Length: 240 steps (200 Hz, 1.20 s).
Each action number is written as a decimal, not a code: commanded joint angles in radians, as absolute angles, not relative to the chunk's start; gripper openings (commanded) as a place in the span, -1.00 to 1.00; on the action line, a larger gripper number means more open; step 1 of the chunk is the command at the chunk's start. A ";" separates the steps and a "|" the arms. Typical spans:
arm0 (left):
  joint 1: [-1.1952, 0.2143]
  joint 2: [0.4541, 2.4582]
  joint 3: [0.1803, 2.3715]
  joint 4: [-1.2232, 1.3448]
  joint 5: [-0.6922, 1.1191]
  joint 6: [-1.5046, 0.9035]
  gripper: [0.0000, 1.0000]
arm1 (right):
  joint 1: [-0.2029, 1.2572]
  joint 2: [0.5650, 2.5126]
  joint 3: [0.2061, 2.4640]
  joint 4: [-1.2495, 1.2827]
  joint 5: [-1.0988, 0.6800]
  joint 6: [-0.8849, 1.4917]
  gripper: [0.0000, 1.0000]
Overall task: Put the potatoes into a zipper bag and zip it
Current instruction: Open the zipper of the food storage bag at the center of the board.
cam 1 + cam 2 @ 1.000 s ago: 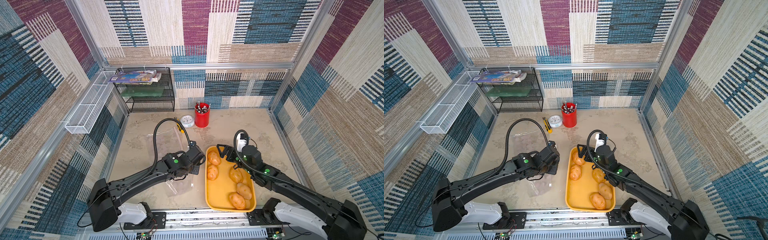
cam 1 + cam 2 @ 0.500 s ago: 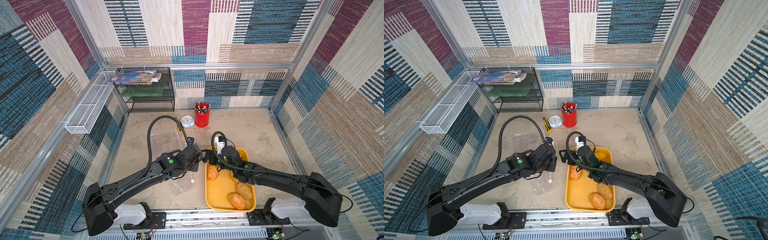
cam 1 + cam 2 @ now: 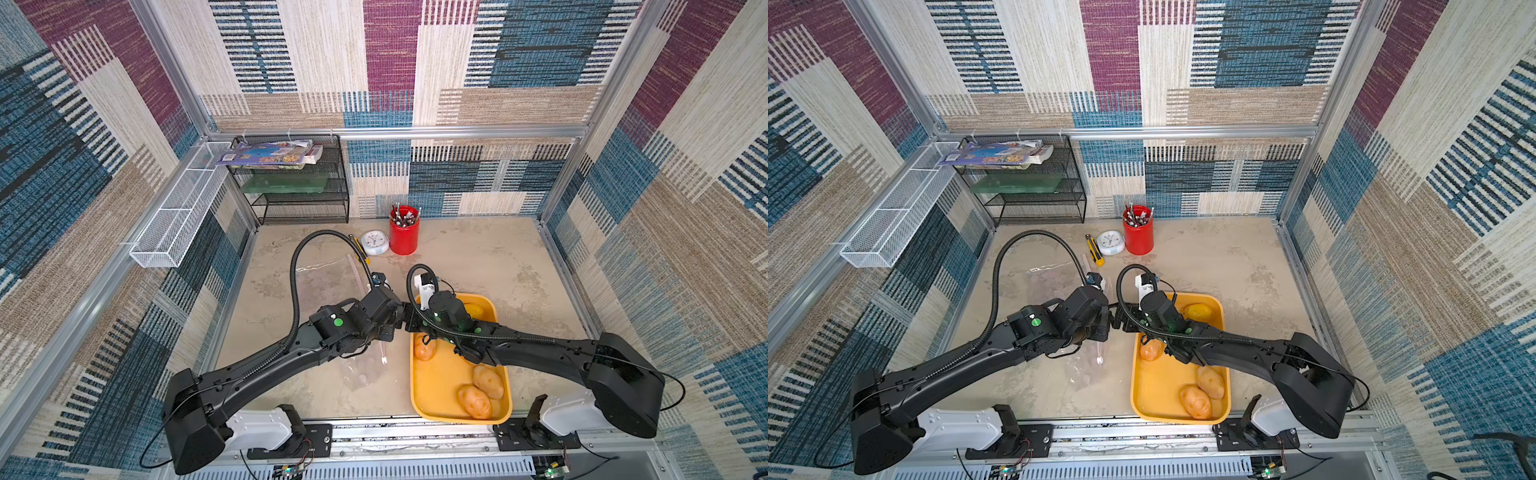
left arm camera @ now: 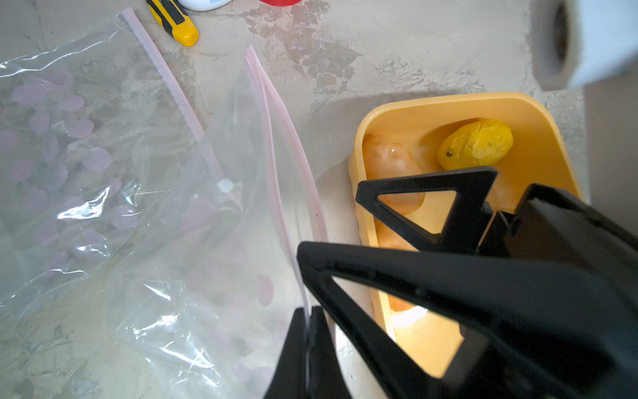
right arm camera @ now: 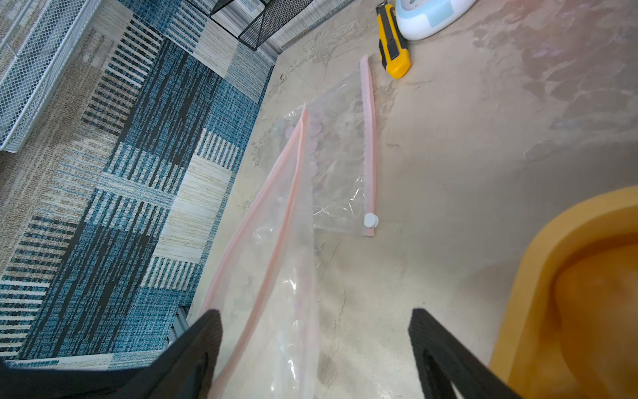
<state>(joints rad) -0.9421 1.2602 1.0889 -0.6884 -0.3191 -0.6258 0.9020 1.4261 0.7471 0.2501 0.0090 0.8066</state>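
Dealing here with a thin, clear plastic zipper bag [image 4: 207,259] edged by a pink zip strip [image 4: 276,138]: light, limp and slick, likely to fold, sag and slide rather than keep its mouth open unaided. Best taken by the stiffer strip at the mouth, one lip per gripper, never by the loose film. Hangs raised off the beige tabletop [image 3: 478,257] just beside the yellow plastic tray [image 3: 436,386], pinched at one lip of the strip by the left gripper [image 4: 307,321], clamped flat on it with no gap showing. Note the right gripper [image 5: 314,314], spread wide and grasping nothing, straddling the mouth with the strip running up between its two black fingers [image 5: 193,345], nearer one than the other and apparently touching neither. Hard to tell which lip would be caught on closing. Turning to the fist-sized oval potatoes [image 3: 488,380]: firm, fairly heavy against such film, smooth-skinned, probably safe under a squeeze across the short axis. Lying in the tray, none in the bag; four showing in a top view, among them the rounder yellow rough-skinned one [image 3: 1198,311], with any more hidden under the right arm [image 3: 540,345]. About as close to the left gripper's fingertips as to the right's. Beyond, a second such bag [image 5: 341,165] flat on the table, untouched.
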 commanded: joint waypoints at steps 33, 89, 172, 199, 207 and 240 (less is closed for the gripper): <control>-0.933 1.242 1.093 -0.675 -0.367 -0.594 -1.00 | 0.908 1.435 0.744 0.280 0.048 0.823 0.16; -0.932 1.255 1.092 -0.662 -0.365 -0.588 -1.00 | 0.913 1.440 0.764 0.274 0.055 0.823 -0.04; -0.930 1.238 1.089 -0.663 -0.385 -0.573 -1.00 | 0.922 1.523 0.826 0.263 0.063 0.825 -0.70; -0.928 1.233 1.114 -0.708 -0.451 -0.568 -1.00 | 0.953 1.484 0.833 0.154 0.199 0.810 -0.97; -0.929 1.234 1.134 -0.744 -0.491 -0.578 -1.00 | 0.966 1.466 0.824 0.123 0.251 0.813 -0.99; -0.930 1.225 1.183 -0.825 -0.574 -0.578 -1.00 | 1.009 1.385 0.760 0.042 0.416 0.848 -0.99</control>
